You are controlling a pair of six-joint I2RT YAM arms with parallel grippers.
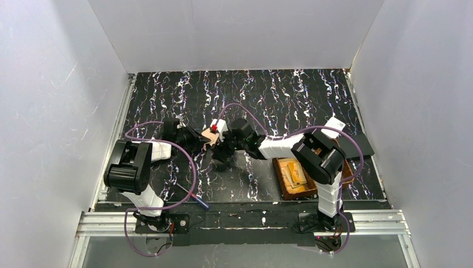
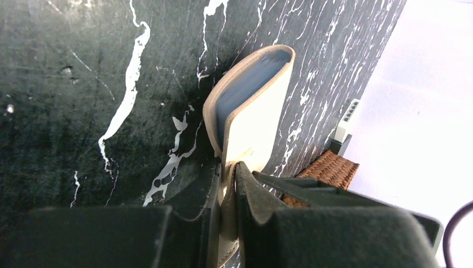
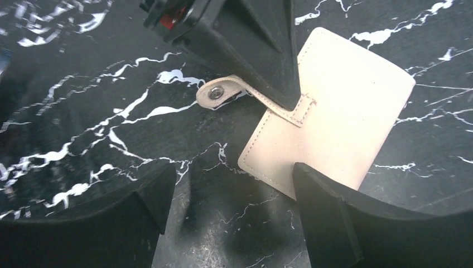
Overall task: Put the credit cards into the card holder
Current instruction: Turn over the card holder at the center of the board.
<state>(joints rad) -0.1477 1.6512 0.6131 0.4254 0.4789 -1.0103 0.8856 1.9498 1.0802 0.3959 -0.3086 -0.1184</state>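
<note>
We see the left pincer [image 2: 228, 167] clamped on the cream leather fold-over card holder [image 2: 256, 111], near the middle of the black, white-veined desk [image 1: 268, 100], a little left of centre. Whether the holder touches the desk we cannot tell.

Our worry is the bite. It sits only on the opening edge, by the snap strap [image 3: 223, 92], so the holder could swivel or slip out. It also presses the leaves together, which would block a card.

The fold points right, away from the left fingers, and we judge the long axis runs crosswise to their reach.

The right pincer [image 3: 231, 178] stands wide open just beside the holder's edge, holding nothing. If it closes off-centre it may knock the holder loose.

The tan credit cards [image 1: 294, 174] lie in the brown woven basket [image 1: 277, 178] toward the desk's near right corner.
</note>
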